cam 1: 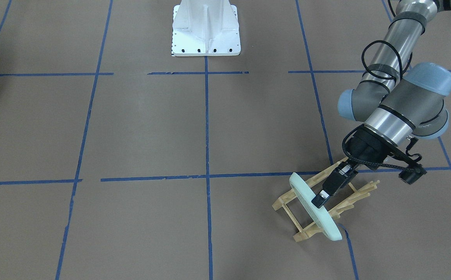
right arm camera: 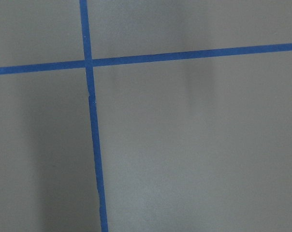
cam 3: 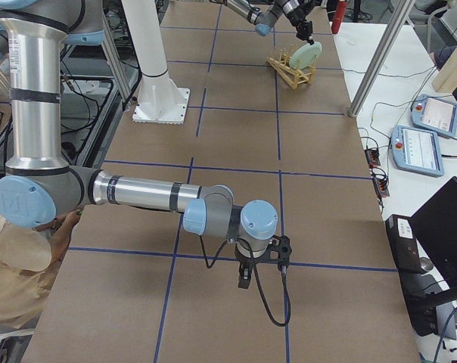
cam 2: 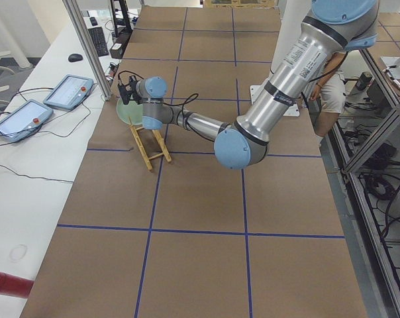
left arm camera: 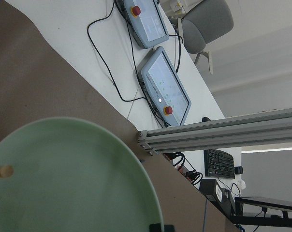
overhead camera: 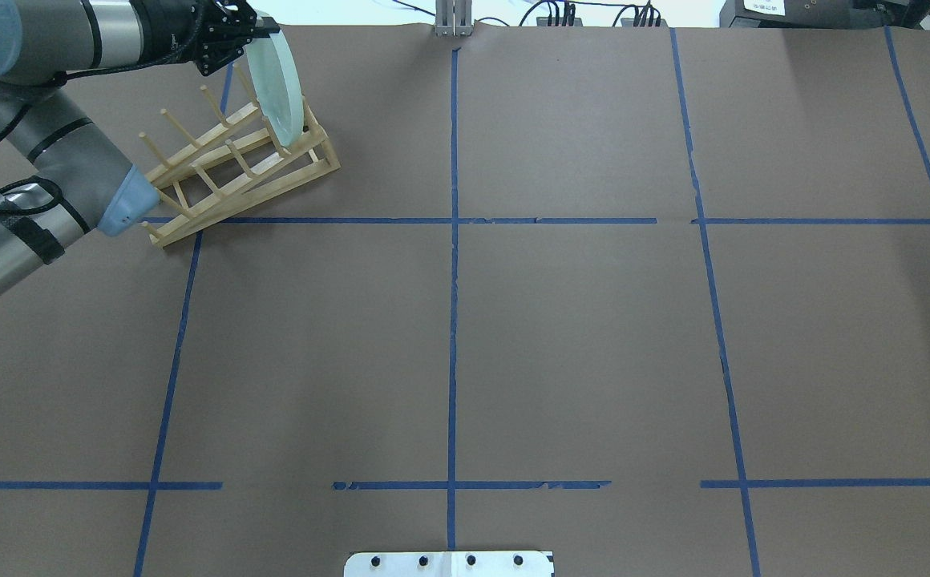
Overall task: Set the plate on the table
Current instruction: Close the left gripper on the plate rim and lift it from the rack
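Observation:
The pale mint-green plate [cam 1: 306, 194] stands on edge between the pegs of the wooden rack [cam 1: 287, 203], at the table's far left in the overhead view [overhead camera: 276, 88]. My left gripper [cam 1: 316, 200] reaches over the rack and is shut on the plate's upper rim; one finger lies on the near face, the other is hidden behind it. In the left wrist view the plate [left arm camera: 64, 179] fills the lower left, with one fingertip [left arm camera: 160, 227] at its rim. My right gripper [cam 3: 244, 280] hangs low over the brown table [cam 1: 151, 128]; I cannot tell whether it is open.
The white pedestal base [cam 1: 206, 31] is bolted at the robot's edge of the table. Blue tape lines [right arm camera: 90, 121] grid the surface. Tablets [cam 2: 67, 91] and cables lie on the white bench beyond the table's far edge, behind an aluminium post [cam 2: 91, 50].

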Controlling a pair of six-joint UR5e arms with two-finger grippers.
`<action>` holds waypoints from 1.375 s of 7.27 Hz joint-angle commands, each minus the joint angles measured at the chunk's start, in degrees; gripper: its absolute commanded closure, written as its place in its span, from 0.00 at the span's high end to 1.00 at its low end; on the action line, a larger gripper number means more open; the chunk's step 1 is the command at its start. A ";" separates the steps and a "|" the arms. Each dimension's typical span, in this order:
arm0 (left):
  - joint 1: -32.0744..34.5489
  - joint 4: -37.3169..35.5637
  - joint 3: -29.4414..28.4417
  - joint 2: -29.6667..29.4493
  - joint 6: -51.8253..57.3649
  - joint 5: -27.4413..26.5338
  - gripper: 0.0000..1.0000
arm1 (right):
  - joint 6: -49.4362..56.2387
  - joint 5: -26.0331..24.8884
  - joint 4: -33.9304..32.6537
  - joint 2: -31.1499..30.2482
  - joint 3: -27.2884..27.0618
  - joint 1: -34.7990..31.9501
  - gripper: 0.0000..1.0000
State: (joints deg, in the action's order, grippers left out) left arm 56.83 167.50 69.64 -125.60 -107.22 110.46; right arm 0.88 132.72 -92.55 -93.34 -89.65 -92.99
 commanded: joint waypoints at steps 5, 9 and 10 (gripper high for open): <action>1.09 -9.10 13.65 1.50 0.34 0.55 0.00 | 0.00 0.00 0.00 0.00 0.00 0.00 1.00; 1.63 -22.43 27.69 1.58 -3.24 0.37 0.00 | 0.00 0.00 0.00 0.00 0.00 0.00 1.00; 0.58 -26.83 31.57 2.54 -7.35 0.20 0.00 | 0.00 0.00 0.00 0.00 0.00 0.00 1.00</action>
State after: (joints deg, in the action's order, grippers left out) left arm 58.33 146.54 95.92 -123.81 -110.44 110.84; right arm 0.88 132.71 -92.55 -93.34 -89.65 -92.99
